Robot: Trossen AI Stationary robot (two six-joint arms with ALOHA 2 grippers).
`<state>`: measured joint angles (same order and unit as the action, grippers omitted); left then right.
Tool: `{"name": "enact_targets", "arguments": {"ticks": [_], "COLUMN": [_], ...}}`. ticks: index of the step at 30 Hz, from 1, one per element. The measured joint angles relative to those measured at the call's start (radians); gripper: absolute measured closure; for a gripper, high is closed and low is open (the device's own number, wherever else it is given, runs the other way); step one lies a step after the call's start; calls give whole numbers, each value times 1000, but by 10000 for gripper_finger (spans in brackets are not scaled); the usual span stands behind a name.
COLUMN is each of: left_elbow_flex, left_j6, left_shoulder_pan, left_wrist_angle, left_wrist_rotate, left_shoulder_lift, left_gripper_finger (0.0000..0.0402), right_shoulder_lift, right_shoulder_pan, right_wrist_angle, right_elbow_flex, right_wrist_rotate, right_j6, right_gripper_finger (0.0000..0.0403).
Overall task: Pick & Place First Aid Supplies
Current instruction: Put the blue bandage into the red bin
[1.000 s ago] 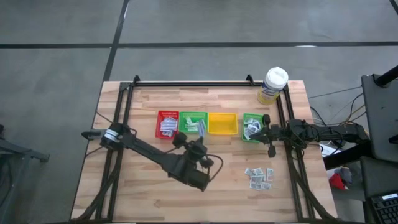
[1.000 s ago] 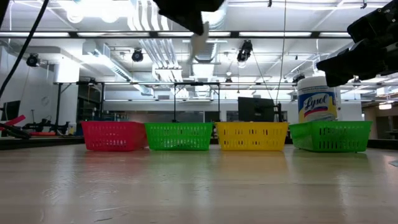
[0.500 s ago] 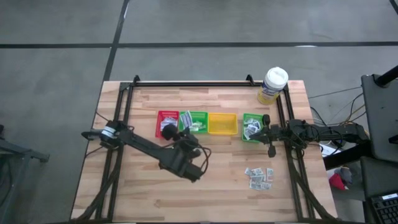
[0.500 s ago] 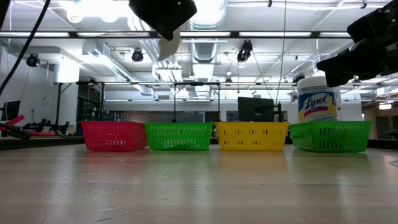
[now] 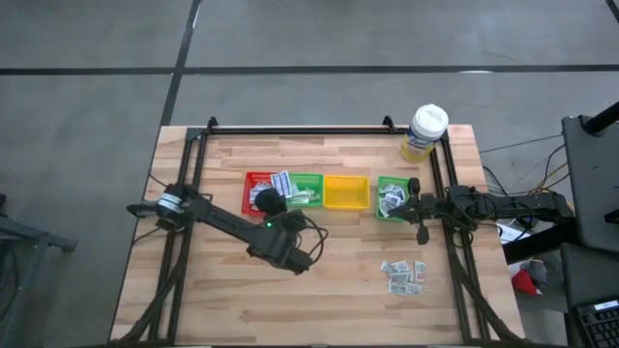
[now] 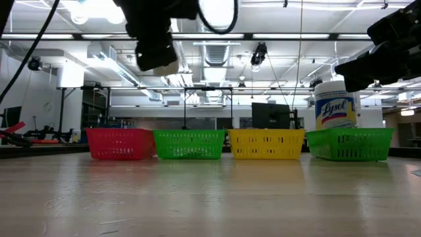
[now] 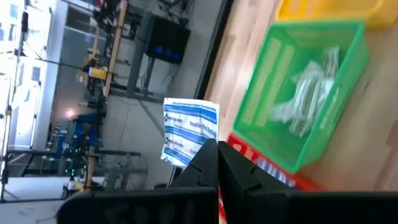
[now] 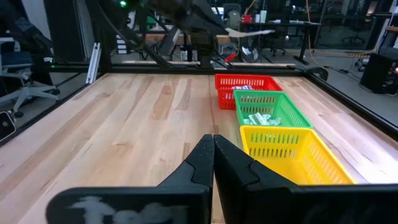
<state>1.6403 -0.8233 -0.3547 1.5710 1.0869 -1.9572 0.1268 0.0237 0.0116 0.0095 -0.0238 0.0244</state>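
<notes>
From where I sit, the nearest supplies are the loose packets (image 5: pixel 403 275) still lying flat on the counter (image 5: pixel 222 300), toward the near right corner and well in front of the yellow tray (image 5: pixel 346 192), which I take as my landmark. One row back stand the four trays: the red tray (image 5: pixel 253 184) two places to the left of the yellow one, a green tray (image 5: pixel 308 190) between them, and a second green tray (image 5: pixel 393 196) just to the right. My left hand (image 7: pixel 211 149) hangs above the red tray, pinched tight on a white packet (image 7: pixel 189 131) with blue print, which sticks up beyond the fingertips over the border of the red and first green trays. My right hand (image 8: pixel 212 146) waits well above the right green tray's front edge, fingers pressed together with nothing between them. Packets already lie in the red tray and both green trays; the yellow one looks empty. Farthest back, behind and right of the yellow tray, stands the white-lidded tub (image 5: pixel 426 131). My worry is the release: the packet is light, flat and gripped only by one edge, so from this height it could flutter and land in the neighbouring green tray or on the counter behind. It may also cling to a finger. I would lower and centre over the intended tray first.
</notes>
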Motion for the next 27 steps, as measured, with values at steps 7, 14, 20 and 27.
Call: {"name": "enact_targets", "arguments": {"ticks": [7,14,20,27], "left_elbow_flex": [-121,-278,-376,-425], "left_j6": [-51,-144,-186,-209], "left_shoulder_pan": [32,59,96,172], "left_wrist_angle": [-1,-7,-36,-141], "left_wrist_rotate": [-64,-91,-156,-251], "left_shoulder_lift": [83,244,372,428], "left_gripper_finger": [402,402,402,401], "right_shoulder_lift": [0,1,0,0], "right_shoulder_pan": [0,0,0,0], "right_wrist_angle": [0,0,0,0], "right_elbow_flex": [0,0,0,0], "right_wrist_rotate": [0,0,0,0], "right_j6": [1,0,0,1], "right_gripper_finger": [394,394,394,394]}}
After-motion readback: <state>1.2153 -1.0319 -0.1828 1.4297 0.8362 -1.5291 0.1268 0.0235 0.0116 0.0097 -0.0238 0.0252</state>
